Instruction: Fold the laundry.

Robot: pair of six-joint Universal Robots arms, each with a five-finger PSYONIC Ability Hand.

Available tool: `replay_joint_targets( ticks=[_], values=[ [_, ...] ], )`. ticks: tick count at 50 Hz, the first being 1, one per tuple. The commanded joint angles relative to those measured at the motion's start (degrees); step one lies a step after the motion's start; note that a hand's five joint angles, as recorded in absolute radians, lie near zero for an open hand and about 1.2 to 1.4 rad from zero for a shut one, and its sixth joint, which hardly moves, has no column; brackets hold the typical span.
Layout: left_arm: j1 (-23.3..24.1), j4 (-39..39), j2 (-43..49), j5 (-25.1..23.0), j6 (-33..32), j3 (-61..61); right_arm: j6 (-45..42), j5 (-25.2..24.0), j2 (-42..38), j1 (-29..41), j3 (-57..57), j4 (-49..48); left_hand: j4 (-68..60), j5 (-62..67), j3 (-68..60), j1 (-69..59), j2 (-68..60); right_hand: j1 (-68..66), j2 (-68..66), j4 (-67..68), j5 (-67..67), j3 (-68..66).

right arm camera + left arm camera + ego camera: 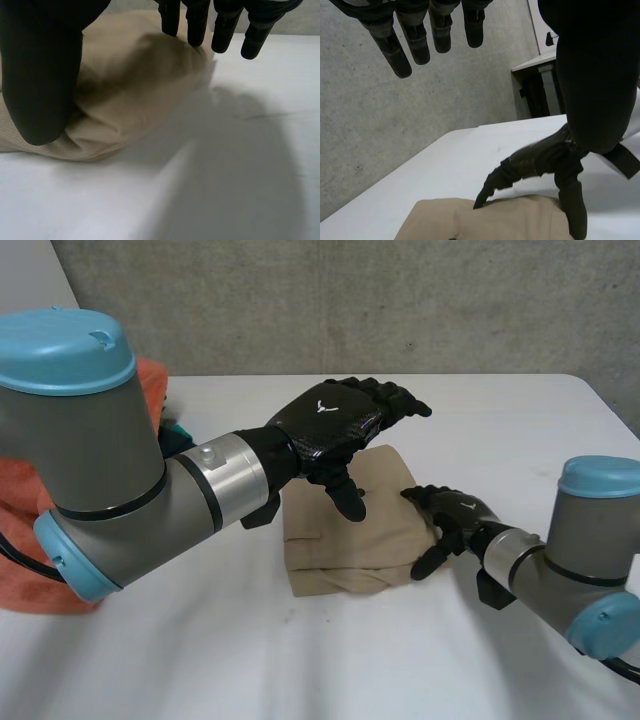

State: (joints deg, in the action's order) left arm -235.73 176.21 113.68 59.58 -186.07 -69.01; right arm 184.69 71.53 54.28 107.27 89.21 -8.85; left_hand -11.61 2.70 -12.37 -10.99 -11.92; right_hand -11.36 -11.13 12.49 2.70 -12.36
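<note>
A folded beige garment (365,540) lies in the middle of the white table (300,660). My left hand (330,420) hovers above its far edge with fingers spread and thumb pointing down, open and holding nothing. My right hand (455,515) is at the garment's right edge, open, with its fingertips resting on the cloth. In the right wrist view the fingers (197,22) touch the top of the beige fold (135,75) and the thumb (40,75) stands against its near side. In the left wrist view the right hand (540,155) touches the garment (485,220) below my left fingers (415,42).
A pile of orange cloth (45,540) lies at the table's left side behind my left arm, with something teal (177,432) beside it. A grey concrete wall (400,300) runs behind the table. Bare tabletop lies in front of the garment.
</note>
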Motion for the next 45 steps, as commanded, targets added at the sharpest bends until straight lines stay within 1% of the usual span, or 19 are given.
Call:
replay_joint_targets(
  ticks=[1,3,4,5,6,7,8,13,17,20,25,26,29,30,33,36,40,41,45],
  values=[
    [0.1,0.0,-0.7,0.1,-0.1,-0.1,0.6,1.2,-2.9,2.1,-3.0,-0.8,-0.5,-0.6,0.3,-1.1,-0.1,1.4,1.1,-2.5,-2.7,2.4],
    [0.2,0.0,-0.7,0.1,0.0,-0.2,1.5,1.7,-3.8,2.8,-4.0,-1.7,-0.6,-0.5,0.1,-1.2,-0.3,-3.7,-4.0,2.6,2.4,-2.7],
    [0.2,0.0,-0.8,0.1,0.0,-0.2,1.9,1.8,-4.1,2.9,-4.4,-2.0,-0.6,-0.5,0.1,-1.2,-0.3,-8.8,-9.0,7.6,7.4,-7.8],
    [0.2,0.0,-0.8,0.1,0.0,-0.2,2.2,1.8,-4.3,3.1,-4.8,-2.2,-0.6,-0.5,0.1,-1.2,-0.3,-17.1,-17.4,16.0,15.8,-16.1],
    [0.2,0.0,-0.8,0.1,0.0,-0.2,2.9,1.9,-4.7,3.3,-5.6,-2.4,-0.8,-0.3,0.0,-1.4,-0.5,-44.0,-44.3,42.9,42.7,-43.0],
    [0.2,0.0,-0.8,0.1,0.0,-0.2,3.5,1.9,-5.1,3.3,-6.0,-2.5,-1.0,-0.1,-0.2,-1.6,-0.6,-62.6,-62.9,61.5,61.3,-61.6],
    [0.2,0.0,-0.8,0.1,0.0,-0.2,4.0,2.0,-5.4,3.3,-6.5,-2.7,-1.1,0.0,-0.4,-1.7,-0.8,-68.6,-68.8,67.5,67.2,-67.6],
    [0.2,0.0,-0.8,0.1,0.0,-0.2,7.0,2.5,-6.2,2.9,-9.0,-4.2,-1.3,0.2,-0.5,-1.9,-1.0,-68.6,-68.9,67.5,67.3,-67.6],
    [0.1,0.0,-0.8,0.1,0.0,-0.2,9.7,4.9,-6.2,2.9,-12.3,-6.1,-1.3,0.2,-0.5,-1.9,-1.0,-68.6,-68.9,67.5,67.3,-67.6],
    [0.0,0.0,-0.9,0.1,-0.1,-0.2,12.4,8.5,-6.9,2.0,-16.6,-7.1,-1.3,0.2,-0.5,-1.9,-1.0,-68.6,-68.9,67.5,67.3,-67.6],
    [-0.2,0.3,-1.2,0.1,0.0,0.0,12.9,14.6,-11.6,-2.9,-25.9,-6.3,-1.3,0.2,-0.5,-1.9,-1.0,-68.6,-68.9,67.5,67.3,-67.6],
    [-0.2,0.4,-1.3,0.1,0.0,0.0,12.9,16.2,-13.2,-5.1,-29.4,-5.7,-1.3,0.2,-0.5,-1.9,-1.0,-68.6,-68.9,67.5,67.3,-67.6],
    [0.0,0.4,-1.3,0.1,0.0,0.4,12.8,17.5,-16.1,-8.4,-34.5,-4.5,-1.3,0.2,-0.5,-1.9,-1.0,-68.6,-68.9,67.5,67.3,-67.6],
    [0.0,0.4,-1.3,0.1,0.0,0.4,12.8,18.2,-18.0,-10.3,-38.4,-3.5,-1.3,0.2,-0.5,-1.9,-1.0,-68.6,-68.9,67.5,67.3,-67.6],
    [0.1,0.4,-1.3,0.1,0.0,0.5,12.8,18.4,-21.6,-12.7,-44.3,-2.1,-1.3,0.2,-0.5,-1.9,-1.0,-68.6,-68.9,67.5,67.3,-67.6],
    [0.2,0.4,-1.3,0.1,0.0,0.5,12.5,18.1,-27.2,-16.2,-53.9,1.6,-1.3,0.2,-0.5,-1.9,-1.0,-68.6,-68.9,67.5,67.3,-67.6],
    [0.3,0.4,-1.2,0.2,0.0,0.5,11.8,16.5,-36.4,-20.8,-69.1,11.1,-1.3,0.2,-0.5,-1.9,-1.0,-68.6,-68.9,67.5,67.3,-67.6],
    [0.3,0.4,-1.2,0.2,0.0,0.5,11.7,14.7,-39.3,-22.3,-73.8,13.6,-1.3,0.2,-0.5,-1.9,-1.0,-68.6,-68.9,67.5,67.3,-67.6],
    [0.4,0.4,-1.1,0.2,-0.1,0.5,11.3,12.0,-40.8,-24.9,-75.5,13.5,-1.3,0.2,-0.5,-1.9,-1.0,-68.6,-68.9,67.5,67.3,-67.6]
  ],
)
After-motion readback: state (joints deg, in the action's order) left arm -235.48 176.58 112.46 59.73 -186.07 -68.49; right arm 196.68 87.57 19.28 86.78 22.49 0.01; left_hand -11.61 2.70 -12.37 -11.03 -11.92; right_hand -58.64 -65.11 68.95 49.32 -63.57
